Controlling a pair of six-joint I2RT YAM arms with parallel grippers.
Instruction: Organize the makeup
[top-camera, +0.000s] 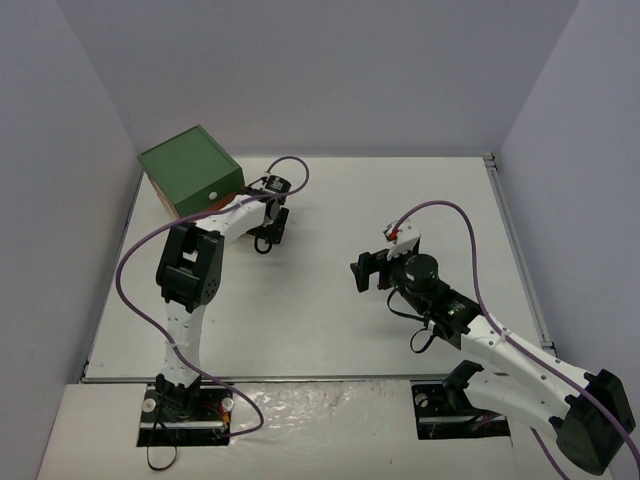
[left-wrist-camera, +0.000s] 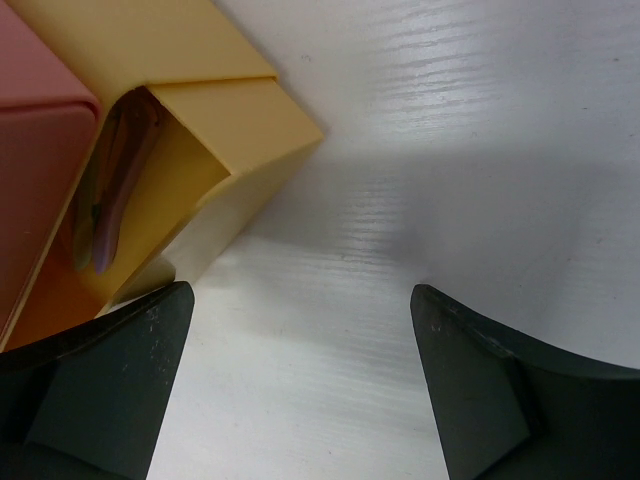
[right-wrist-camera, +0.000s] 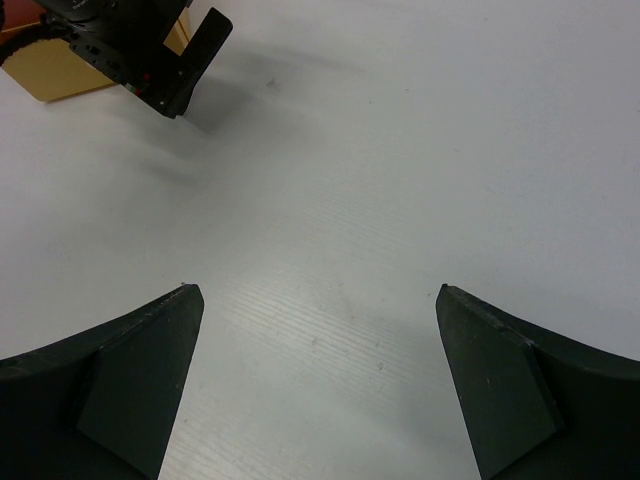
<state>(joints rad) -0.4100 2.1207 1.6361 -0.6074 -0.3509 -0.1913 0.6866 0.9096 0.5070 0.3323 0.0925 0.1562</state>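
Note:
The makeup that shows is a pair of thin purple and teal tools (left-wrist-camera: 108, 195), lying in the gap of a yellow drawer (left-wrist-camera: 215, 95) that stands slightly out of the green-topped box (top-camera: 190, 170). My left gripper (top-camera: 268, 235) (left-wrist-camera: 300, 300) hovers just right of that drawer's corner, open, with only bare table between its fingers. Further right, my right gripper (top-camera: 370, 268) (right-wrist-camera: 315, 290) is open over bare white table and holds nothing. No other makeup is in view.
A pink-red drawer front (left-wrist-camera: 40, 140) sits beside the yellow one. The right wrist view catches the left gripper (right-wrist-camera: 150, 50) and a yellow part of the box (right-wrist-camera: 55, 75) at its top left. Grey walls close in the white table (top-camera: 330, 330) on three sides.

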